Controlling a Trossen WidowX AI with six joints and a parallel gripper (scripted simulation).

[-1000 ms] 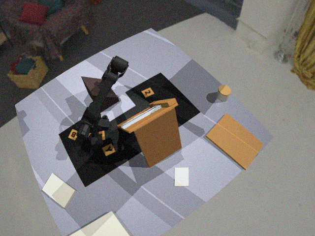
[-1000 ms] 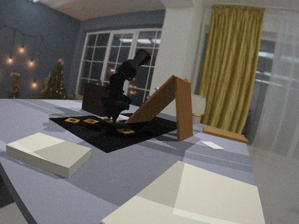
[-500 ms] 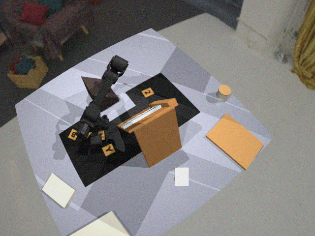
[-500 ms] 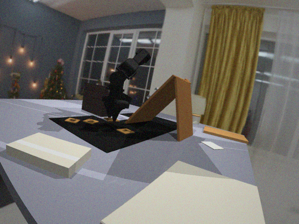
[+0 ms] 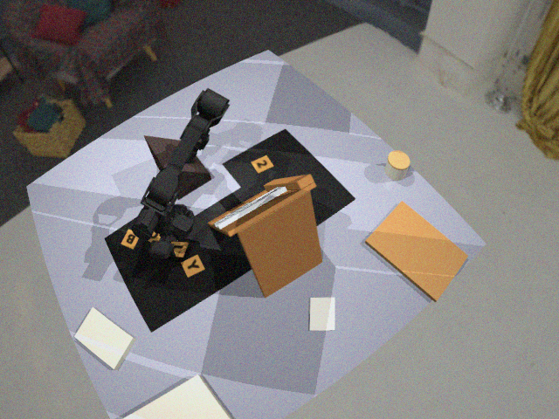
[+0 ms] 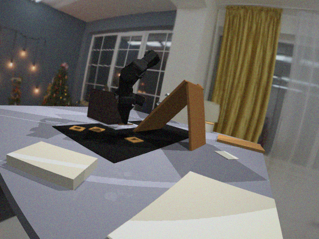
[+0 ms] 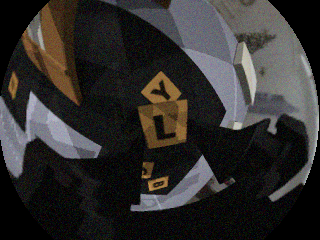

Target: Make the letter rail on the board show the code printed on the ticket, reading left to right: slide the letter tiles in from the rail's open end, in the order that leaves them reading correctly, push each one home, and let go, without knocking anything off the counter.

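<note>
My gripper [image 5: 175,246] [image 6: 124,122] [image 7: 165,126] is shut on the orange L tile [image 5: 179,249] [image 6: 125,124] [image 7: 163,123], held a little above the black board [image 5: 151,311] [image 6: 113,154]. The Y tile [image 5: 193,265] [image 6: 133,139] [image 7: 161,80] lies on the board, partly behind the L tile in the wrist view. The B tile [image 5: 129,238] [image 6: 77,128] [image 7: 158,183] and a partly hidden tile [image 5: 155,236] [image 6: 96,129] lie nearby. The 2 tile [image 5: 262,163] lies at the board's far part. The rail and the code cannot be made out.
An orange tent-like stand [image 5: 282,252] [image 6: 197,115] with a pale strip rises over the board. A dark brown wedge [image 5: 157,148] [image 6: 102,106] stands behind the arm. A cylinder [image 5: 397,164], orange slab [image 5: 415,250], pale block [image 5: 104,338] and white card [image 5: 322,313] surround the board.
</note>
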